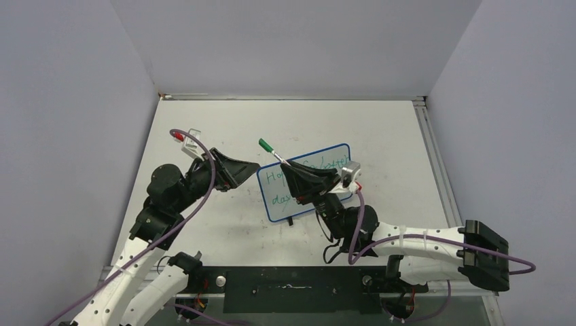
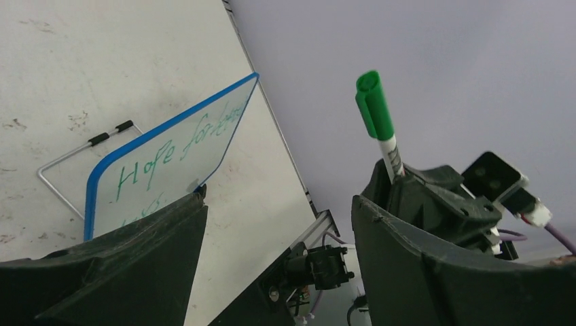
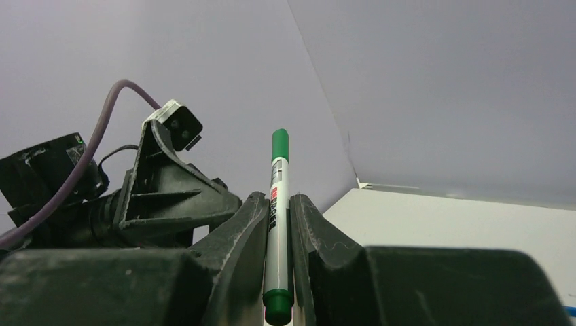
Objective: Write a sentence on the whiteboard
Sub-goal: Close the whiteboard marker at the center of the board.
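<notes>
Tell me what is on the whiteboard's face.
A green sentence: "Hope for" reads clearly in the left wrist view. From above, the right tool, shut on a green marker, covers the middle of the whiteboard, so the second line is mostly hidden.

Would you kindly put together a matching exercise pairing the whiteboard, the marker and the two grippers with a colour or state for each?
Things:
1. whiteboard
2. marker
3. left gripper
4. right gripper

Colour or state:
A. shut on the marker
B. blue frame
C. open, holding nothing
D. green cap

Pairs: 1-B, 2-D, 3-C, 4-A
</notes>
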### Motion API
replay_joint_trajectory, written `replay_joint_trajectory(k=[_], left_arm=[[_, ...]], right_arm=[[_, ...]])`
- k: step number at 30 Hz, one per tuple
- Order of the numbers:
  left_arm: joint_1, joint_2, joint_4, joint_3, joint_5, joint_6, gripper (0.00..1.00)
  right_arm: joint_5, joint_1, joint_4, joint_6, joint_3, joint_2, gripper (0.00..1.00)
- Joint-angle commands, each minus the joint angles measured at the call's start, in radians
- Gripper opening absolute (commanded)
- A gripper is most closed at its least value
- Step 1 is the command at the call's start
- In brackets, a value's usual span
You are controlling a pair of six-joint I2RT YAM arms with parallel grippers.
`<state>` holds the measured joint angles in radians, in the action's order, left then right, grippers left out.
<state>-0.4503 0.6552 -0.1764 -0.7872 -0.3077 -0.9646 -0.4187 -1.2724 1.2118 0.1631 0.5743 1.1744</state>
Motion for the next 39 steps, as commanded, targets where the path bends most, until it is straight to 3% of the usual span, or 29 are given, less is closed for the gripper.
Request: replay_joint_trajectory(k=[1,5,15,24,30,39], left_arm=[[0.001,0.0,0.193,-0.042,-0.139,0.072,0.77],[0.001,-0.002,0.259,-0.026,-0.17,0.059,0.78],[0.001,0.007,0.227,-0.049,-0.159,0.068,0.78],[0.001,0.007,0.254,-0.032,-0.142,0.04,0.59],[0.001,0.006,0.252,-0.02,-0.12,0.035,0.53],[0.001,0.007,0.274,-0.014,-0.11,0.02,0.51]], right_arm=[[0.165,0.064,-0.116,0.222,-0.021,-0.069,0.05],[0.217,0.088,-0.157,0.266,-0.018,-0.089,0.05],[0.386,0.185,-0.158,0.429,-0.039,-0.106,0.05],[0.522,0.252,-0.127,0.536,-0.045,-0.092,0.05],[0.586,0.3,-0.066,0.62,-0.065,-0.079,0.05],[0.658,0.32,-0.052,0.647,-0.047,-0.056,0.05]])
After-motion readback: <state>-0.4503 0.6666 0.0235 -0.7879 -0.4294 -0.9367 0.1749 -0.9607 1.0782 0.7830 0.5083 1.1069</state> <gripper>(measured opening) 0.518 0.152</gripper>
